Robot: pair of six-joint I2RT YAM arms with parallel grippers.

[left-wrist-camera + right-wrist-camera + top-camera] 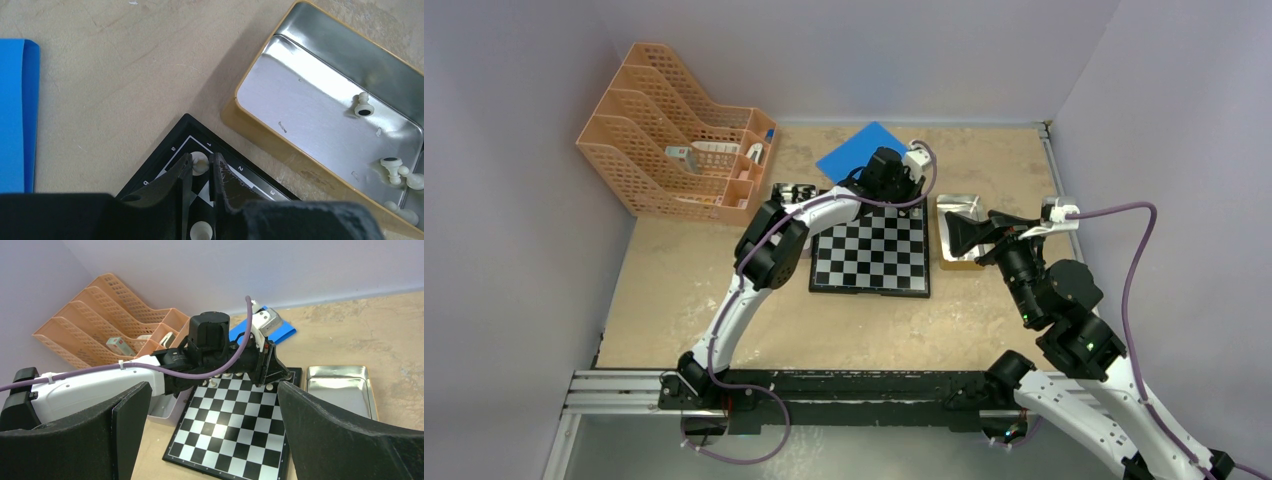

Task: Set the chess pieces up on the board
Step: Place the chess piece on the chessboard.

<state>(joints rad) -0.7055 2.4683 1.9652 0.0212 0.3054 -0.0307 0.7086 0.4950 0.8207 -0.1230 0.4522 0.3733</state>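
The board (871, 250) lies mid-table, its black frame corner (184, 125) showing in the left wrist view. My left gripper (200, 161) reaches over the board's far right corner and is shut on a white chess piece (200, 164) that stands on the corner square. Another white piece (201, 231) stands one square nearer. A few more white pieces (212, 382) stand along the far row. My right gripper (214, 389) hovers open and empty to the right of the board, near the tin (956, 205). Loose white pieces (363, 105) lie in the tin.
The open metal tin (260, 127) with a yellow rim sits right beside the board's right edge. A blue sheet (859, 150) lies behind the board. An orange file rack (679, 150) stands at the back left, and a small pale box (160, 412) touches the board's left side.
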